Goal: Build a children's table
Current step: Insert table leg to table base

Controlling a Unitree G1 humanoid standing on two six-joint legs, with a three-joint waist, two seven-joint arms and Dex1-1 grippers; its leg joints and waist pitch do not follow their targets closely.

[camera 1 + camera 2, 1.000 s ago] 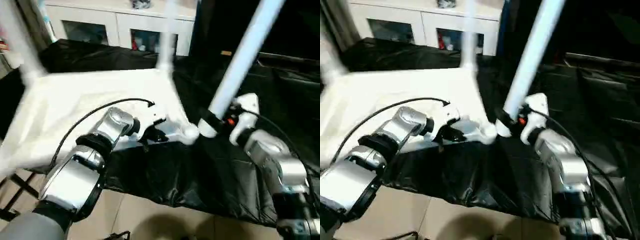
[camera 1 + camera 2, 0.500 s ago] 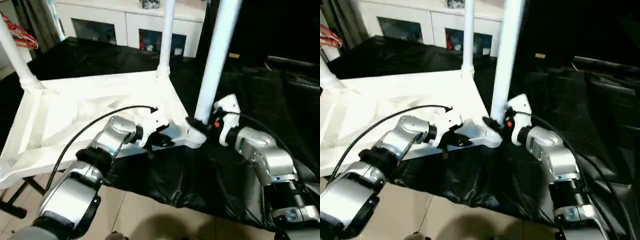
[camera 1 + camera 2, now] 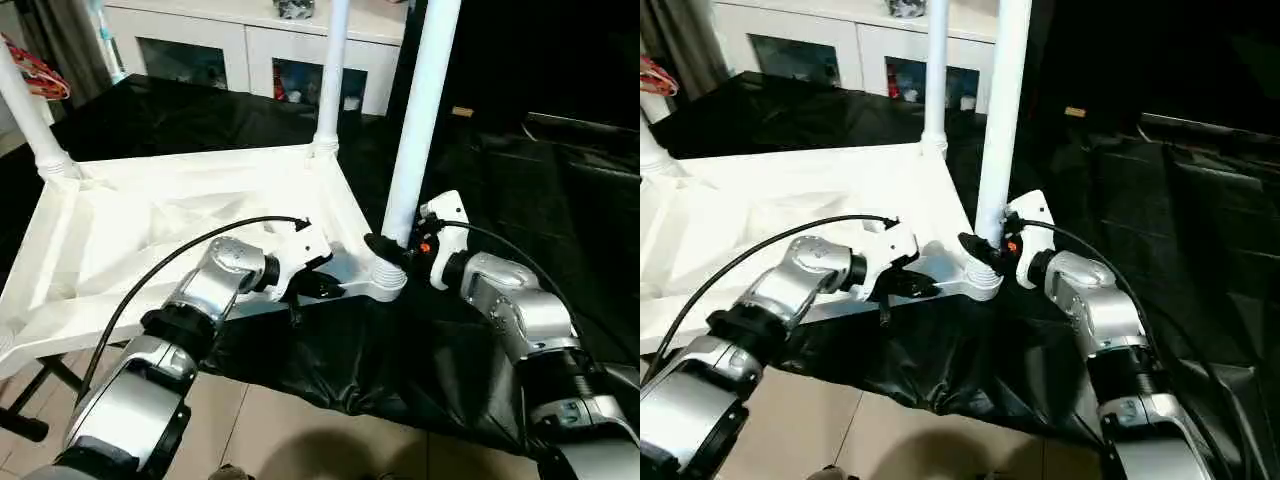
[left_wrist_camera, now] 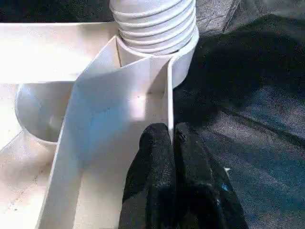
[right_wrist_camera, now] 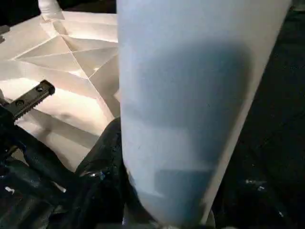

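Black cloth [image 3: 330, 350] under upturned table [image 3: 150, 230] — left tool [image 4: 172, 143] pinches its rim, right tool [image 3: 385, 248] grips leg [image 3: 420, 120].

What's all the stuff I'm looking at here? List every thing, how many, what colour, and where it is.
Table top: one, white, upside down on the black sheet, ribbed underside up.
Table legs: three, white, standing up from corner sockets: near right, far right, far left.
Black sheet: one, black, covering the work surface.
Cabinet: one, white with glass doors, at the back.
Floor: beige tiles, in the foreground.
Left end effector: one, black fingers, shut on the table top's edge wall by the near right socket.
Right end effector: one, black fingers, clasping the near right leg's base.
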